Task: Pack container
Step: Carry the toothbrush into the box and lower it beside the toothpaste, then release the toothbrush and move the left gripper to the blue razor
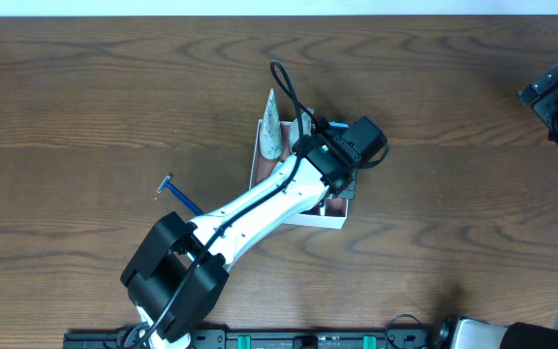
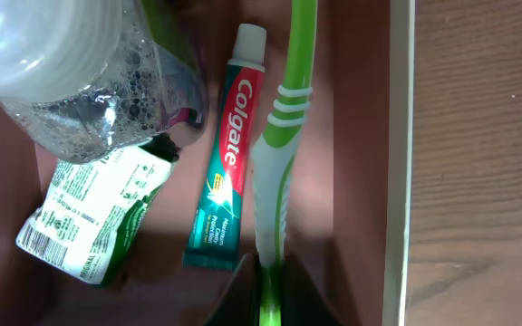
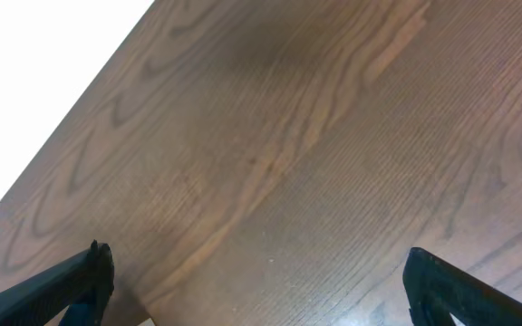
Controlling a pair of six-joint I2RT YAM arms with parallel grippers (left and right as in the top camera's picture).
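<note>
Container (image 1: 313, 221): centre of the overhead frame, open side up, turned slightly off the table's edges. The arm hides too much to name a long axis.
Left gripper (image 2: 270, 294): clamped on the toothbrush (image 2: 276, 181) handle, bottom centre of the wrist frame.
Toothbrush axis: bottom to top, parallel to the container's right-hand wall, just beside the toothpaste (image 2: 227, 172).
Right gripper (image 3: 256, 281): jaws wide, holding nothing.
Step advice: probably lower it flat before letting go — well off the wall.
</note>
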